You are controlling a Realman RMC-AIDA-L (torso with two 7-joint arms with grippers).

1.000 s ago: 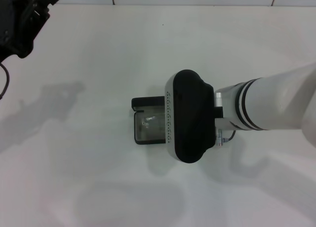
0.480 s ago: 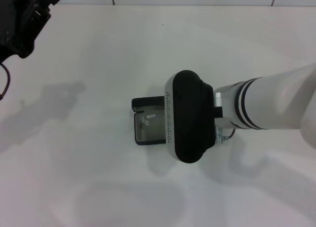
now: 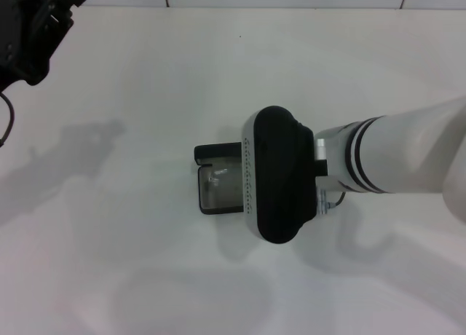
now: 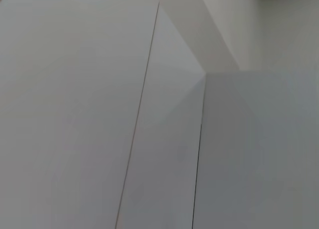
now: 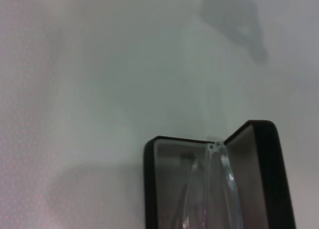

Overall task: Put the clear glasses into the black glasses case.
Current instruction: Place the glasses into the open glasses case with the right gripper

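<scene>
The black glasses case (image 3: 211, 154) lies open in the middle of the white table, its grey lining showing. My right gripper holds the clear glasses (image 3: 218, 178) inside it, partly covered by my right arm's black wrist housing (image 3: 280, 175). In the right wrist view the black glasses case (image 5: 152, 162) stands open with its lid raised, and the clear glasses (image 5: 219, 181) are held in the grey tray by my right gripper. My right gripper hangs directly over the case, its fingertips hidden under the housing. My left gripper (image 3: 33, 29) is parked at the far left corner, off the table's middle.
The white table (image 3: 145, 277) carries arm shadows at the left and front. A tiled wall edge (image 3: 291, 0) runs along the far side. The left wrist view shows only white wall panels (image 4: 164, 154).
My right arm's wrist has shifted very slightly toward the front of the table. The case, the glasses and the left arm have not moved.
</scene>
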